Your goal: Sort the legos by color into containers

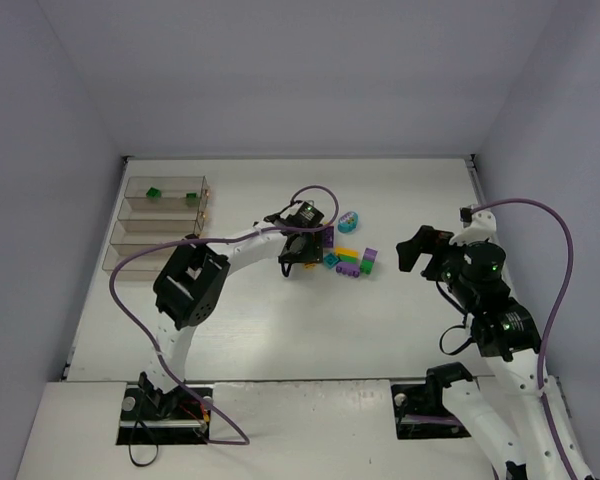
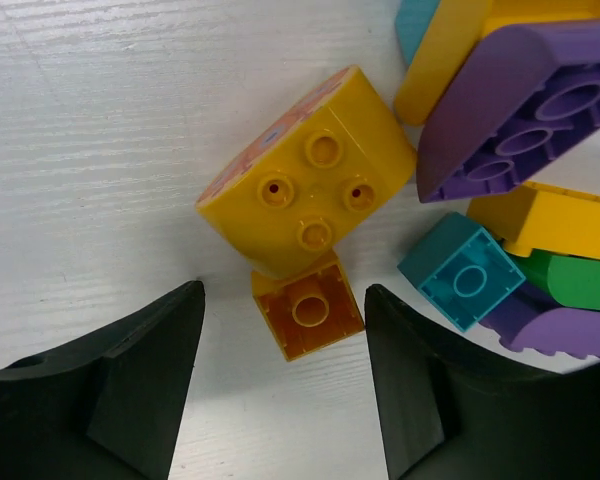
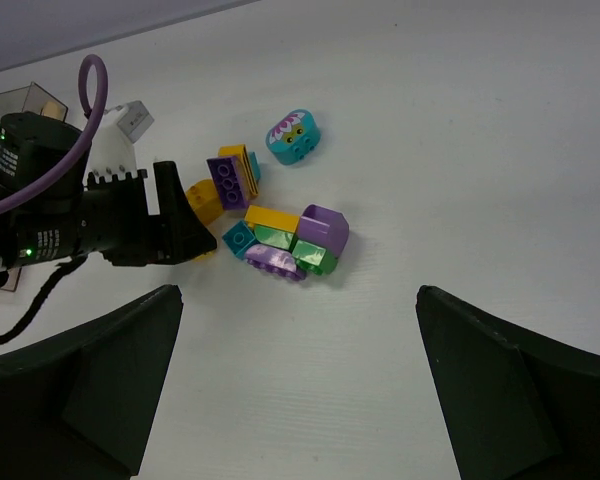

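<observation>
**Left gripper** (image 2: 285, 305), released: its two black fingers (image 2: 130, 380) stand apart on either side of a small orange brick (image 2: 308, 318) on the table (image 2: 100, 150), with a gap on the left side only. The orange brick touches a larger yellow brick (image 2: 308, 190) beyond it. To the right lie a teal brick (image 2: 460, 282), a purple brick (image 2: 535, 110) and a green brick (image 2: 575, 280), several of them cut off by the frame edge.

From above, the left gripper (image 1: 298, 262) hides the orange and yellow bricks. The other legos (image 1: 348, 262) lie just beside it, and the rounded teal piece (image 1: 349, 218) sits a little apart, farther back.

**Right gripper** (image 3: 298, 295), released: its fingers are spread wide and grasp nothing, and it hovers well to the right of the pile.

**Containers** (image 1: 160, 225) stand at the far left. Two green pieces (image 1: 153, 192) show in the farthest compartment. The nearest compartment is partly crossed by the left arm's cable (image 1: 130, 265), and its contents are hard to make out.
</observation>
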